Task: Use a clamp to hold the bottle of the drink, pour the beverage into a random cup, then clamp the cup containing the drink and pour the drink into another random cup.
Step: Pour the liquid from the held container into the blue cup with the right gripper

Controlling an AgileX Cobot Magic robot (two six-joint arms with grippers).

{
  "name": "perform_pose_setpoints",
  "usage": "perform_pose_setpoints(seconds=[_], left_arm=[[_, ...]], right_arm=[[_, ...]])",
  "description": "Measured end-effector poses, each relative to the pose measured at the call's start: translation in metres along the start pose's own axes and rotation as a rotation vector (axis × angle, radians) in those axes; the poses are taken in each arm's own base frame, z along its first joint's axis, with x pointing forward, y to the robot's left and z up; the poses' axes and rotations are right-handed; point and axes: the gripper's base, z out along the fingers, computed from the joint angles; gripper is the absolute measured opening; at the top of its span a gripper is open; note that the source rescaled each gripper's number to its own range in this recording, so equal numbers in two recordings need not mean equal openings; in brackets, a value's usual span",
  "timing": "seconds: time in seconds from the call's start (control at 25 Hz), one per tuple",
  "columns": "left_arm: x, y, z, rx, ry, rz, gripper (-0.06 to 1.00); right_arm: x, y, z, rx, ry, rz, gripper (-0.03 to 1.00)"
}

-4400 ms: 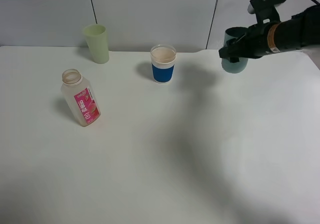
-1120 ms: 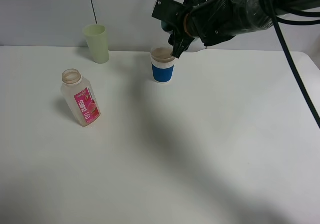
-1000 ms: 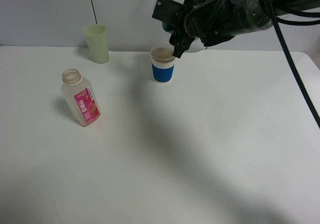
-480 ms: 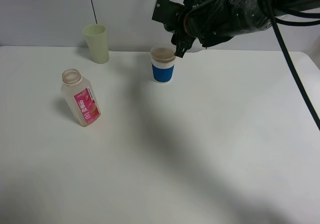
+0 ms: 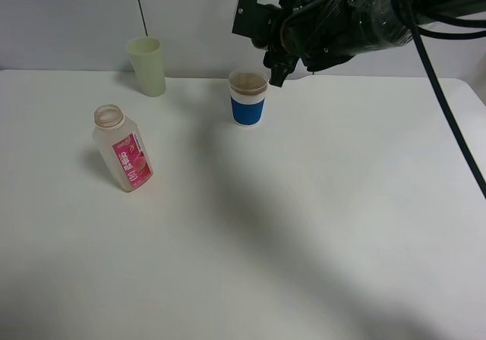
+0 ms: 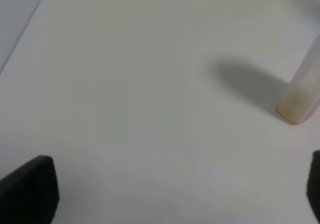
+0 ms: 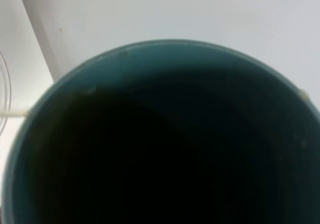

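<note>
Grips the plain teal cup (image 7: 150, 59) in the right gripper (image 5: 275, 61), closed right in on the cup's wall, with the jaws themselves hidden behind cup and black arm (image 5: 357, 21). Fills the right wrist view with the cup's rim and dark inside, grey wall panel (image 7: 175, 9) behind. Holds it off the table (image 5: 304, 226) at the far middle of the scene, just above and slightly right of the blue-banded white cup (image 5: 247, 101). Shows almost nothing of the plain teal cup from the high camera. Shows the brownish (image 5: 247, 80) inside of the blue-banded white cup. Shows the bottle (image 5: 121, 149) uncapped at the left, well apart from the right gripper, and the pale green tumbler (image 5: 146, 65) at the far left beyond it. Spreads the left gripper (image 6: 172, 186) fully wide above bare table, 2 black fingertips (image 6: 30, 189) at opposite edges of the left wrist view, holding and touching nothing. Catches the bottle's base beyond that gripper, apart from it.
</note>
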Motion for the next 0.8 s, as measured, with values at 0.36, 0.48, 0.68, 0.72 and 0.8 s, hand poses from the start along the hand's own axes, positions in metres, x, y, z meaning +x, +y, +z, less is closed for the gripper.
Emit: perform_pose_setpoints(seconds=[0.36, 0.48, 0.68, 0.72, 0.8], left_arm=[[0.0000, 0.0000, 0.0000, 0.000, 0.000, 0.000, 1.00], [0.0000, 0.0000, 0.0000, 0.000, 0.000, 0.000, 1.00], [0.0000, 0.0000, 0.0000, 0.000, 0.000, 0.000, 1.00], [0.0000, 0.0000, 0.0000, 0.000, 0.000, 0.000, 1.00], [0.0000, 0.0000, 0.0000, 0.000, 0.000, 0.000, 1.00]], right_arm=[[0.0003, -0.0003, 0.0000, 0.003, 0.003, -0.042, 0.00], [0.0013, -0.0013, 0.0000, 0.014, 0.015, -0.042, 0.00], [0.0031, -0.0031, -0.0001, 0.033, 0.035, -0.042, 0.00], [0.0032, -0.0031, -0.0001, 0.034, 0.036, -0.042, 0.00], [0.0034, -0.0034, -0.0001, 0.037, 0.039, -0.042, 0.00]])
